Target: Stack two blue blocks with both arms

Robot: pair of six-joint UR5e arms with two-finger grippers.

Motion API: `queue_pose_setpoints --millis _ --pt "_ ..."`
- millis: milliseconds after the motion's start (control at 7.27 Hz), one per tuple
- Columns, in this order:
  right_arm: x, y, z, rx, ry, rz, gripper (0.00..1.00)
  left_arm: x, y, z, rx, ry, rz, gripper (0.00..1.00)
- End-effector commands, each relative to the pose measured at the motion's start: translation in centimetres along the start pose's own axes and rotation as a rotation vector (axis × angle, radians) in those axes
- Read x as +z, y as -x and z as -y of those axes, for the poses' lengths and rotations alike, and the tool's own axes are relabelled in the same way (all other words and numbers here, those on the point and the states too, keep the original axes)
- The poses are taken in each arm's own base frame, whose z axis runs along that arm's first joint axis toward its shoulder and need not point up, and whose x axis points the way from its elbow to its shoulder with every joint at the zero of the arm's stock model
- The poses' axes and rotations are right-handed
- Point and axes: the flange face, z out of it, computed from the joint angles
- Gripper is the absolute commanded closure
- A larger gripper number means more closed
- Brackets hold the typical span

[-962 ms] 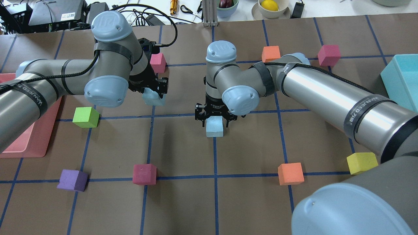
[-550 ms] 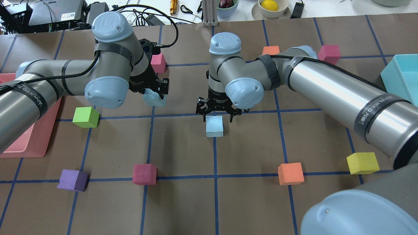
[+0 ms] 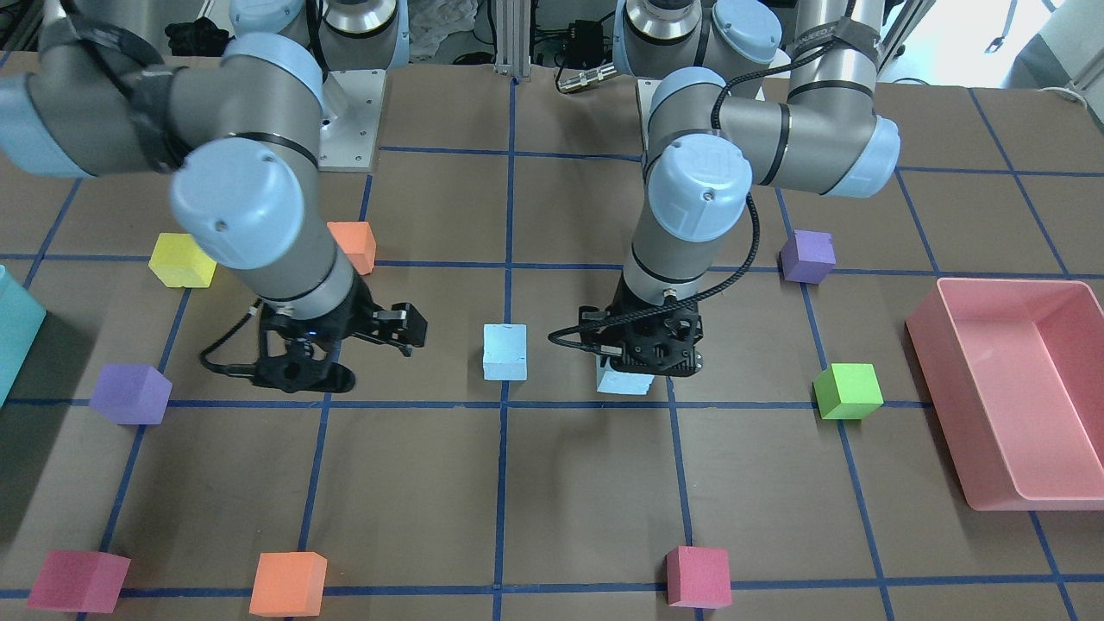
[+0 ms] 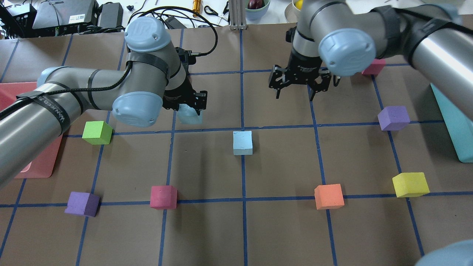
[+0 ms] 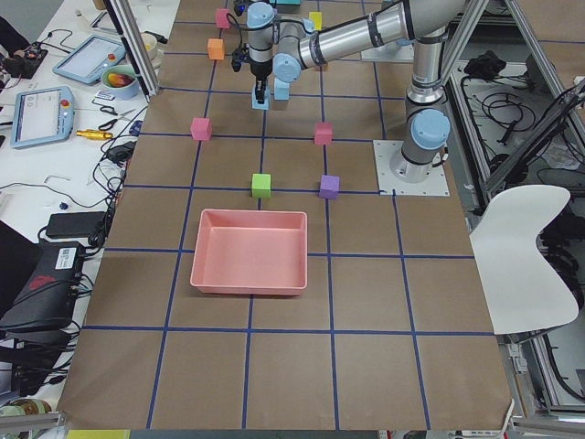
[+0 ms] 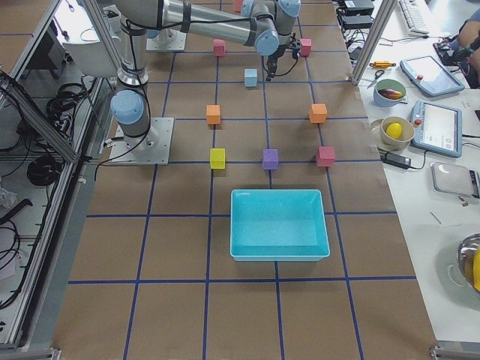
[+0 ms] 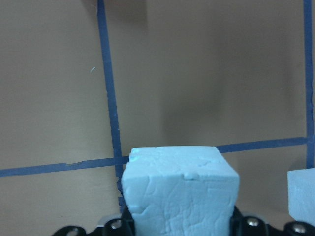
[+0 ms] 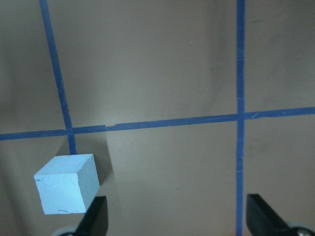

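One blue block (image 4: 242, 142) sits alone on the brown table at a grid crossing; it also shows in the front view (image 3: 504, 351) and the right wrist view (image 8: 66, 191). My left gripper (image 4: 192, 107) is shut on the second blue block (image 4: 190, 115), just left of and beyond the first. The held block fills the lower left wrist view (image 7: 179, 189) and shows in the front view (image 3: 625, 382). My right gripper (image 4: 294, 96) is open and empty, raised beyond and to the right of the resting block.
A pink tray (image 4: 37, 166) lies at the left edge and a teal bin (image 4: 454, 122) at the right. Green (image 4: 97, 132), purple (image 4: 82, 204), magenta (image 4: 163, 197), orange (image 4: 329, 196), yellow (image 4: 410, 184) and another purple (image 4: 394, 118) cube are scattered around.
My right gripper has let go of the blue block on the table, risen and moved forward and to the right. My left gripper has carried its blue block a little to the right.
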Motion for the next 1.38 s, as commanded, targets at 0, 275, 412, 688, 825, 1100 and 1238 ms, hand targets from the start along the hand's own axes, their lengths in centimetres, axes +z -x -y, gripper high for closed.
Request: queue_pose_setpoints --millis 0,275,412,688,825,1100,1238 --pt "-6.5 -4.2 -1.0 0.024 0.036 0.001 0.0 1.5 -6.0 -1.9 -0.041 0.017 -0.015 0.92" --pt "-13.8 -5.2 -4.2 0.004 -0.105 -0.133 0.0 2.5 -11.6 -4.0 -0.006 0.017 -0.028 0.92" --pt "-13.8 -5.2 -4.7 0.006 -0.101 -0.139 0.0 3.0 -12.6 -4.1 -0.021 0.025 -0.024 0.92" --pt "-13.1 -5.4 -6.4 -0.002 0.002 -0.144 0.0 3.9 -13.2 -4.2 -0.023 0.039 -0.021 0.92" --pt "-12.6 -5.5 -7.0 -0.008 0.054 -0.157 0.0 4.2 -13.2 -4.3 -0.023 0.043 -0.019 0.92" --pt "-12.2 -5.3 -6.7 -0.009 0.063 -0.148 0.0 4.6 -13.2 -4.2 -0.018 0.049 -0.015 0.86" --pt "-12.2 -5.7 -6.4 -0.002 0.053 -0.142 0.0 4.9 -13.2 -4.3 -0.028 0.054 -0.013 0.31"
